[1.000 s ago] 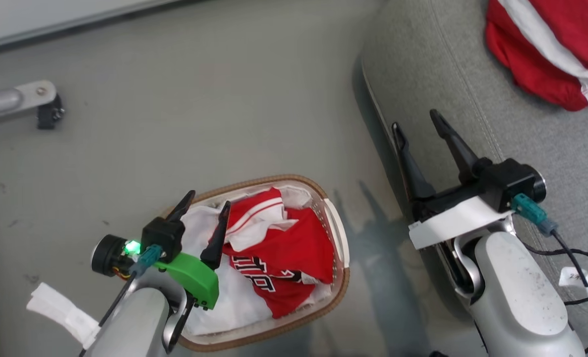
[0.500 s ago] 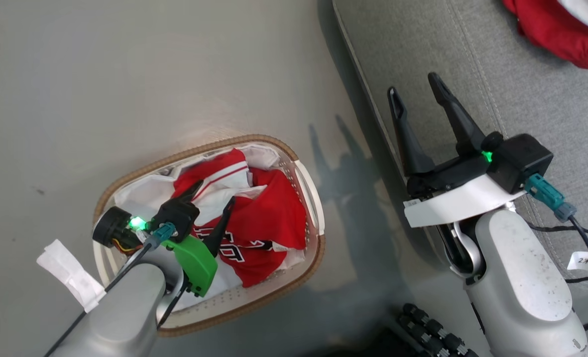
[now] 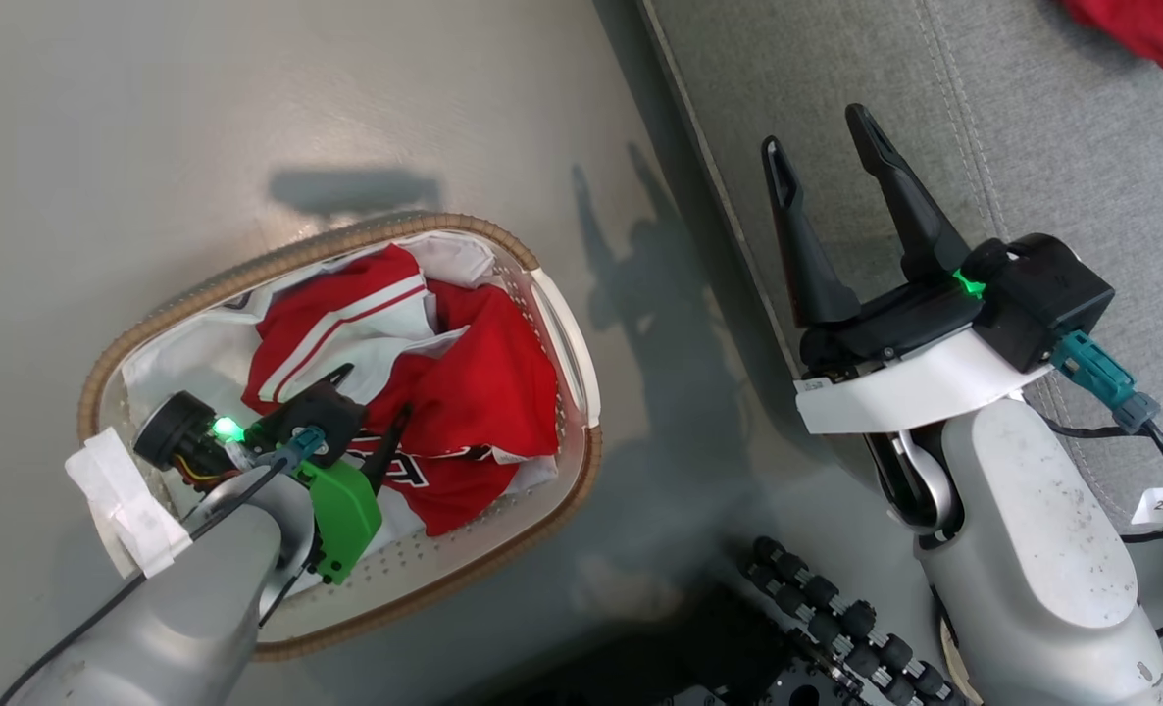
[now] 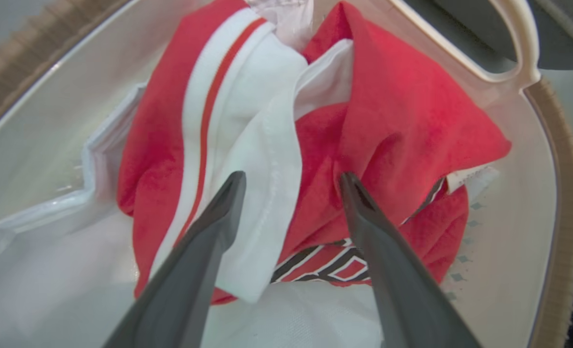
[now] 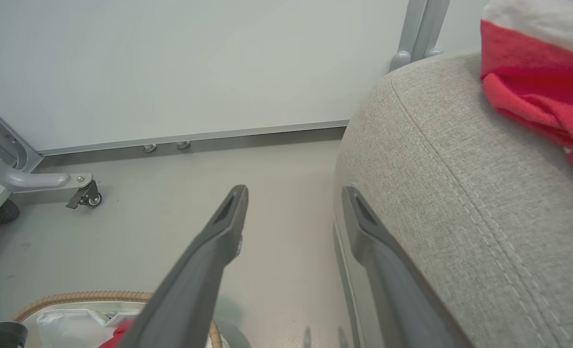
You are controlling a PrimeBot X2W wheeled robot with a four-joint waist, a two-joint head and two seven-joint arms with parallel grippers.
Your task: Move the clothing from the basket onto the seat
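Clothing [image 3: 464, 382] in a loose red-and-white heap inside the basket [image 3: 376, 227], which sits on the floor near the seat [image 3: 984, 147]. One more red garment [image 5: 533, 72] lies on the seat cushion, well apart from the basket

Left gripper [image 4: 292, 178] down in the basket, jaws apart, tips straddling a raised fold where the white striped panel meets plain red. Cannot tell whether the tips touch the cloth. Right gripper [image 3: 815, 129] hangs over the seat's edge, jaws apart, holding nothing

Handling, my guess: light and limp, will sag and trail when lifted. Nothing fragile. The cloth itself looks grippy, but the glossy liner sheet [image 4: 50, 251] under it could come up too if the pinch goes deep

Best hold looks to be the bunched ridge between the fingers, high on the heap, several layers at once. The flat lettered part [image 4: 325, 263] lies low, close to the liner, so a poorer spot. Heap may be two pieces tangled, so one pinch might bring both or shed one on the way
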